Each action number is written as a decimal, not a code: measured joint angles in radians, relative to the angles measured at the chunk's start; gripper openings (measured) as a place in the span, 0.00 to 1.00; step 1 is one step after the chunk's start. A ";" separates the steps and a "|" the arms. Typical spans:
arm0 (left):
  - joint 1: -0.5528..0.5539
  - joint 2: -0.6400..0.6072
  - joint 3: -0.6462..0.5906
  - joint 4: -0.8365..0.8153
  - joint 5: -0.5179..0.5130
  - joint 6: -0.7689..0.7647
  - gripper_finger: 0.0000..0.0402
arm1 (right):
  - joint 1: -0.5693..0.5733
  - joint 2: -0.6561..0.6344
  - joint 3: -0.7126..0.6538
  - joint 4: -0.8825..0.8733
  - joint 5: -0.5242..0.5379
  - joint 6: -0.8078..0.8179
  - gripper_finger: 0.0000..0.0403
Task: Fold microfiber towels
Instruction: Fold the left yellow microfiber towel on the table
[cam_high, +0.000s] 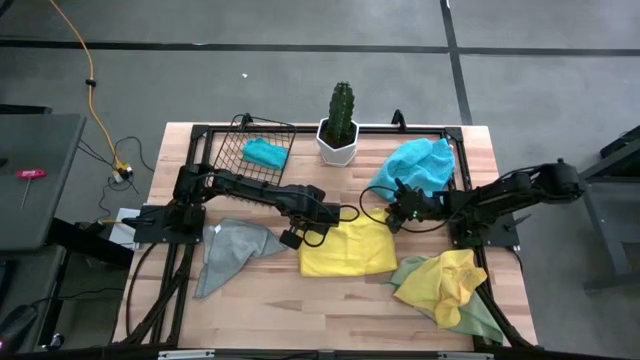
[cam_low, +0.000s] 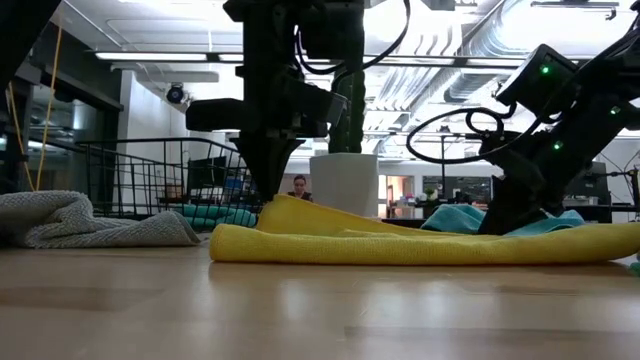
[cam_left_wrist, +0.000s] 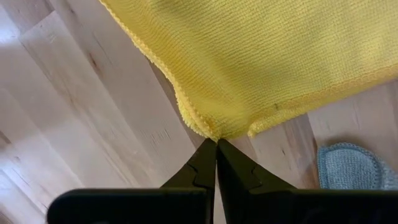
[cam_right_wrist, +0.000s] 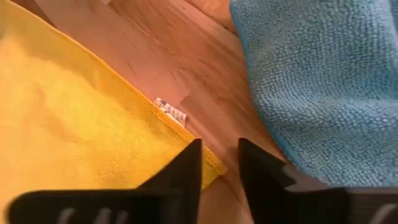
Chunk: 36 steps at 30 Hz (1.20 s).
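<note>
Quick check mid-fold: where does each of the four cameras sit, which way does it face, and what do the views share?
High: overhead, straight down; both arms flank the flat yellow towel.
Low: table height, facing the room; arms descend onto the towel.
Left wrist: behind the left gripper, shut on a towel corner.
Right wrist: behind the right gripper, open at the towel's tagged corner, beside the blue towel.
Shared: all four show the yellow towel.

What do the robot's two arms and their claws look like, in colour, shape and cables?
Both arms are dark, slim and jointed. Black cables loop beside the left claw and the right claw. Small green lights glow near the right wrist. The claw fingers are black, angular and tapering.
</note>
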 joint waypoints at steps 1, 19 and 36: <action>0.000 0.000 0.000 0.000 0.000 0.000 0.00 | 0.000 0.000 0.000 -0.001 0.000 0.000 0.18; 0.000 0.000 0.000 -0.003 -0.003 -0.004 0.00 | 0.001 -0.069 0.000 -0.030 0.020 0.004 0.21; 0.000 0.000 0.000 -0.003 -0.003 -0.026 0.00 | 0.068 -0.091 0.000 -0.104 0.002 0.281 0.51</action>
